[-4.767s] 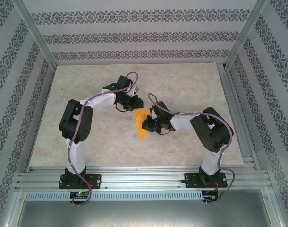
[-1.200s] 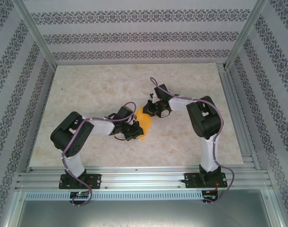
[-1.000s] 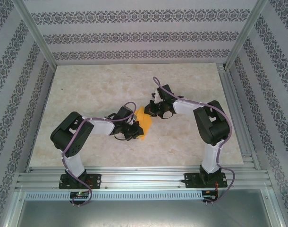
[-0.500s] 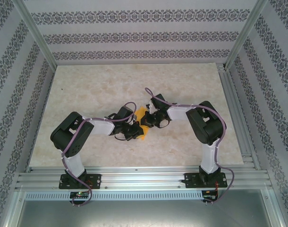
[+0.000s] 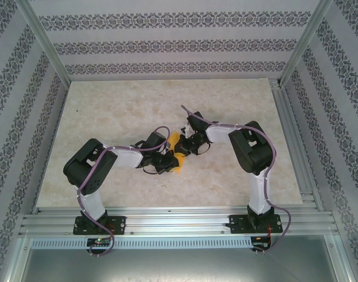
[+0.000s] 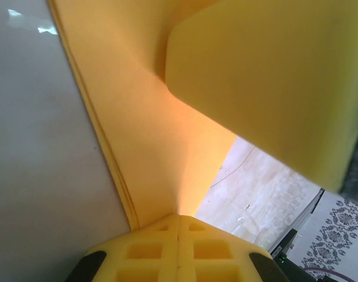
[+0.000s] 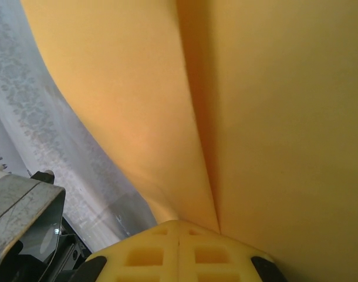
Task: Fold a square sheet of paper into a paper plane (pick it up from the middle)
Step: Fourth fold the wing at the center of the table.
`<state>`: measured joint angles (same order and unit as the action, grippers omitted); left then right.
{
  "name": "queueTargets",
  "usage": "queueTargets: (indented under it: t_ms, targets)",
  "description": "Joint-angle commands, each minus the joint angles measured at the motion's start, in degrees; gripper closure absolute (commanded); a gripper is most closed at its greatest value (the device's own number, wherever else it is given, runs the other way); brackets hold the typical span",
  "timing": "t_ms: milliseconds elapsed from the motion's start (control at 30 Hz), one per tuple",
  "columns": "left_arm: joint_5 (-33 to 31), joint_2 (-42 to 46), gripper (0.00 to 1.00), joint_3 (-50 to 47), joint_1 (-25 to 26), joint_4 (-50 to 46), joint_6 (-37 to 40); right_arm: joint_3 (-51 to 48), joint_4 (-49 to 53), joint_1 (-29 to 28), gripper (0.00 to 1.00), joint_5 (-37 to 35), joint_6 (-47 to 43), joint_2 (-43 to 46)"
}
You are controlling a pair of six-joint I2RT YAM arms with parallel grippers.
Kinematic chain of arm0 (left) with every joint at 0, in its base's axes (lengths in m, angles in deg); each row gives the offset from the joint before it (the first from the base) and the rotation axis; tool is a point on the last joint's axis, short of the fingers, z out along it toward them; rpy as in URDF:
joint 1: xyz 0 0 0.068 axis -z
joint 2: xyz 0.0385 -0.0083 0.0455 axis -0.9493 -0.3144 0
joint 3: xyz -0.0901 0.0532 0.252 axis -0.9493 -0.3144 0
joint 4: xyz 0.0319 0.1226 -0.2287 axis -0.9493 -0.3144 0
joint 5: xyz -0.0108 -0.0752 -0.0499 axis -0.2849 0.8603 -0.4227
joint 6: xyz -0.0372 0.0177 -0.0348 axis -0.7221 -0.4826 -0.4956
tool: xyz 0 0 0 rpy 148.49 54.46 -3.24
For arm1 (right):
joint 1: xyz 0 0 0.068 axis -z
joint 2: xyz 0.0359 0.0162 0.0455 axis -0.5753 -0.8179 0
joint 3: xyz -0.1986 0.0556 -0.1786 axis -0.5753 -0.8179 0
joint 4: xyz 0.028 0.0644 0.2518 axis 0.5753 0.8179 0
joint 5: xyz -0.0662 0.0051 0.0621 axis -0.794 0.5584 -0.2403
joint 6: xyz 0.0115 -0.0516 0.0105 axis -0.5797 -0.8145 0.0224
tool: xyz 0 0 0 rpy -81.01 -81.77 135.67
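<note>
The orange-yellow sheet of paper [image 5: 176, 158] is folded into several layers and held at the table top between both arms, mid-table. My left gripper [image 5: 169, 160] is shut on its near-left part. My right gripper [image 5: 186, 145] is shut on its far-right part, very close to the left one. In the left wrist view the closed yellow pads [image 6: 179, 218] pinch the paper [image 6: 149, 117], whose stacked edges run up the left; the right gripper's yellow finger shows at upper right. In the right wrist view the shut gripper [image 7: 179, 223] grips the paper [image 7: 255, 117] at a long crease.
The beige marbled table [image 5: 108, 111] lies open on all sides of the arms. Aluminium frame rails [image 5: 167, 220] run along the near edge and the right side [image 5: 293, 141]. Patterned walls enclose the back and sides.
The right gripper has moved left and a little nearer, closing in on the left gripper at the paper. Longer ago the paper lay as a long pointed strip with the arms placed differently.
</note>
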<state>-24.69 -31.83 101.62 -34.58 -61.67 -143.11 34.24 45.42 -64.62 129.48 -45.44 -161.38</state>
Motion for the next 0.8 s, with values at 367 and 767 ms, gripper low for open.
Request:
queueTargets:
  t_ms: [367,767]
  targets:
    - [-7.39,-7.66,1.00,-5.47,2.37,-13.15,1.68,12.52,-1.07,3.59,1.00,-15.46,-4.16,-8.11]
    - [-7.17,-7.71,1.00,-6.12,2.40,-12.77,1.50,15.21,-8.31,7.43,0.98,-8.79,-2.40,-12.95]
